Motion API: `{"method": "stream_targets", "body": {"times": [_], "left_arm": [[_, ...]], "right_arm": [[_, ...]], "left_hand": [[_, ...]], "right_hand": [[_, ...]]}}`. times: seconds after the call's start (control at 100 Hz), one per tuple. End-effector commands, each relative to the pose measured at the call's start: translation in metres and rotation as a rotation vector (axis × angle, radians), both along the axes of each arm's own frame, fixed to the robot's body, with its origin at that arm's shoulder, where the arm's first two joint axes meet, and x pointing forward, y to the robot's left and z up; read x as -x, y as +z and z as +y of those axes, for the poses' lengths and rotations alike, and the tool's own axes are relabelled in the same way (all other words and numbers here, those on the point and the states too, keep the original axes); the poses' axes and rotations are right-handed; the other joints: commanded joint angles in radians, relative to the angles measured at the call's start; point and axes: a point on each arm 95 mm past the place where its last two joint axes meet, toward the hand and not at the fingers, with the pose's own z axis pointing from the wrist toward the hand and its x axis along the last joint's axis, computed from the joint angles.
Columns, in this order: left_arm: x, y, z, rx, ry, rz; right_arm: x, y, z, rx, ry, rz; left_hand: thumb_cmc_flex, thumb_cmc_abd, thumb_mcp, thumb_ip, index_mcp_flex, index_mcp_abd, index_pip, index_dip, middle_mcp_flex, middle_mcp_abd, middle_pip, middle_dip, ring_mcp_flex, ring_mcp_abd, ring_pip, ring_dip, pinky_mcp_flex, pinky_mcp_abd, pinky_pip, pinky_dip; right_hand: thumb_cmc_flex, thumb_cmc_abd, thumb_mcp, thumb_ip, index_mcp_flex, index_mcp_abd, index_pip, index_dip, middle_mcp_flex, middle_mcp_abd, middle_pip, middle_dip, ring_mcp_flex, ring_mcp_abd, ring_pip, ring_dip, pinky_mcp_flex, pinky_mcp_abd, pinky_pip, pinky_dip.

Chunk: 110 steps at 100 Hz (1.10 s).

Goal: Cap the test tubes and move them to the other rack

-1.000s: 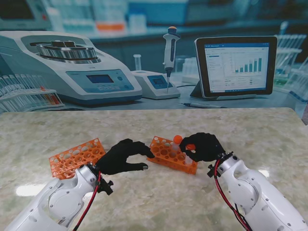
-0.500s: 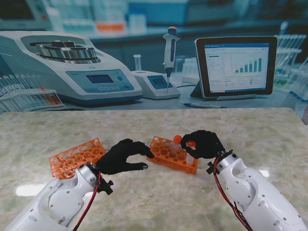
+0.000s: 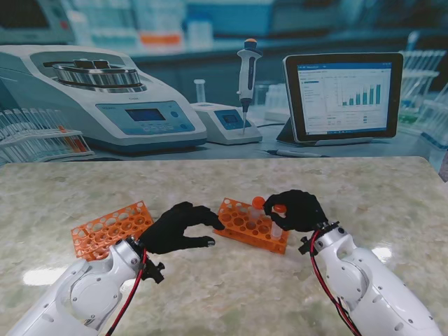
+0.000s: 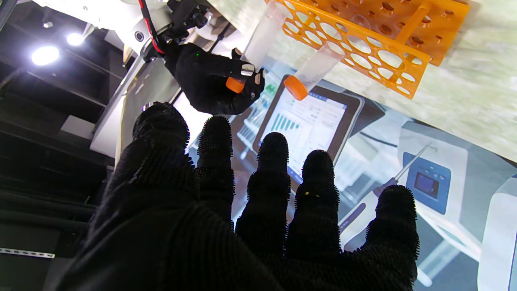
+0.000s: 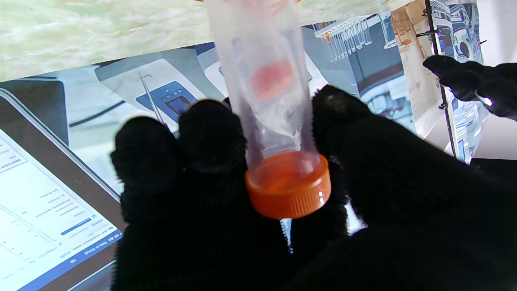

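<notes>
On the marble bench [image 3: 210, 294], going left to right, an empty orange rack [image 3: 110, 228] lies at the far left, tilted, just beside the left arm. The left hand [image 3: 183, 227] hovers between the two racks, fingers [image 4: 274, 161] spread apart and holding nothing; its fingertips reach close to the left end of the second rack [image 3: 250, 225], though contact cannot be told. That second rack sits at the middle of the bench and carries two tubes. One capped tube [image 4: 311, 72] stands free in a hole on its far side. The other tube [image 5: 266, 81], at the rack's right end, is clamped by the right hand [image 3: 295, 211], whose fingers close around its orange cap [image 5: 288, 190]. The tube's lower part is still in the rack. Behind the bench stand a centrifuge [image 3: 105, 94], a pipette [image 3: 247, 73] and a tablet [image 3: 343, 94].
</notes>
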Motion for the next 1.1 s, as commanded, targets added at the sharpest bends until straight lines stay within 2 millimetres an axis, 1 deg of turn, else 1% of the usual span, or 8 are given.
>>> {"method": "stream_targets", "body": {"times": [0.0,0.29,0.64,0.81,0.93,1.01,1.05,1.09], "left_arm": [[0.001,-0.001,0.0,-0.003,-0.002,0.005],[0.0,-0.001,0.0,-0.003,-0.002,0.007],[0.0,-0.001,0.0,-0.002,-0.001,0.008],[0.001,-0.001,0.0,-0.003,-0.001,0.008],[0.0,-0.001,0.0,-0.003,-0.002,0.008],[0.0,-0.001,0.0,-0.005,-0.002,0.01],[0.0,-0.001,0.0,-0.006,-0.003,0.01],[0.0,-0.001,0.0,-0.006,-0.003,0.01]], "right_arm": [[0.005,-0.013,-0.001,0.003,-0.015,0.027],[-0.001,-0.013,-0.006,-0.008,-0.043,0.007],[-0.007,-0.011,-0.002,-0.035,-0.049,-0.004],[-0.006,-0.015,-0.001,-0.026,-0.045,0.011],[-0.005,-0.018,-0.001,-0.016,-0.046,0.026],[-0.003,-0.02,-0.002,0.004,-0.046,0.029],[-0.003,-0.02,-0.002,0.014,-0.047,0.026],[-0.003,-0.021,-0.003,0.02,-0.048,0.025]], "left_hand": [[-0.004,0.03,-0.011,-0.004,0.011,0.009,-0.025,-0.01,-0.021,-0.002,-0.017,-0.018,-0.03,-0.023,-0.014,-0.013,-0.017,-0.008,-0.044,-0.022],[-0.004,0.03,-0.011,-0.004,0.013,0.009,-0.024,-0.009,-0.02,-0.001,-0.017,-0.018,-0.03,-0.022,-0.014,-0.013,-0.017,-0.008,-0.044,-0.021],[-0.003,0.033,-0.011,-0.004,0.011,0.01,-0.024,-0.008,-0.02,-0.001,-0.017,-0.018,-0.031,-0.023,-0.015,-0.013,-0.017,-0.008,-0.044,-0.021],[-0.001,0.031,-0.011,-0.004,0.012,0.009,-0.025,-0.008,-0.019,-0.001,-0.016,-0.018,-0.029,-0.02,-0.014,-0.012,-0.017,-0.009,-0.044,-0.02],[-0.002,0.035,-0.011,-0.004,0.012,0.011,-0.024,-0.007,-0.017,-0.003,-0.016,-0.017,-0.029,-0.021,-0.014,-0.012,-0.017,-0.009,-0.044,-0.02],[-0.002,0.036,-0.011,-0.004,0.011,0.009,-0.024,-0.006,-0.019,-0.003,-0.016,-0.017,-0.031,-0.02,-0.014,-0.012,-0.018,-0.009,-0.045,-0.02],[-0.003,0.036,-0.012,-0.004,0.011,0.009,-0.024,-0.006,-0.019,-0.001,-0.016,-0.016,-0.03,-0.021,-0.014,-0.011,-0.017,-0.009,-0.044,-0.02],[-0.001,0.035,-0.011,-0.004,0.011,0.008,-0.024,-0.005,-0.02,-0.001,-0.016,-0.016,-0.031,-0.022,-0.014,-0.012,-0.018,-0.01,-0.045,-0.02]], "right_hand": [[0.209,0.143,0.173,0.089,0.029,-0.016,0.061,0.033,0.103,-0.181,0.083,0.013,-0.009,-0.071,-0.03,0.012,0.004,-0.016,-0.006,0.023],[0.211,0.146,0.173,0.088,0.028,-0.016,0.062,0.032,0.103,-0.181,0.083,0.013,-0.009,-0.07,-0.032,0.01,0.004,-0.016,-0.007,0.024],[0.213,0.148,0.17,0.085,0.026,-0.014,0.063,0.032,0.099,-0.18,0.084,0.013,-0.01,-0.066,-0.037,0.008,-0.001,-0.013,-0.01,0.024],[0.212,0.147,0.168,0.084,0.024,-0.012,0.062,0.031,0.096,-0.175,0.082,0.011,-0.011,-0.064,-0.041,0.006,-0.002,-0.012,-0.011,0.024],[0.21,0.156,0.146,0.078,0.006,-0.002,0.046,0.022,0.079,-0.169,0.063,-0.005,-0.014,-0.042,-0.078,-0.012,-0.043,0.021,-0.026,0.029],[0.206,0.142,0.059,0.069,-0.032,-0.014,0.02,-0.023,0.055,-0.173,0.024,-0.036,-0.034,-0.018,-0.171,-0.034,-0.117,0.052,-0.055,0.05],[0.194,0.121,0.021,0.059,-0.073,-0.024,0.064,-0.098,0.041,-0.173,-0.001,-0.04,-0.053,-0.011,-0.213,-0.017,-0.151,0.058,-0.07,0.062],[0.176,0.101,-0.021,0.042,-0.114,-0.033,0.098,-0.142,0.026,-0.172,-0.025,-0.048,-0.079,-0.002,-0.248,-0.022,-0.192,0.067,-0.083,0.062]]}}
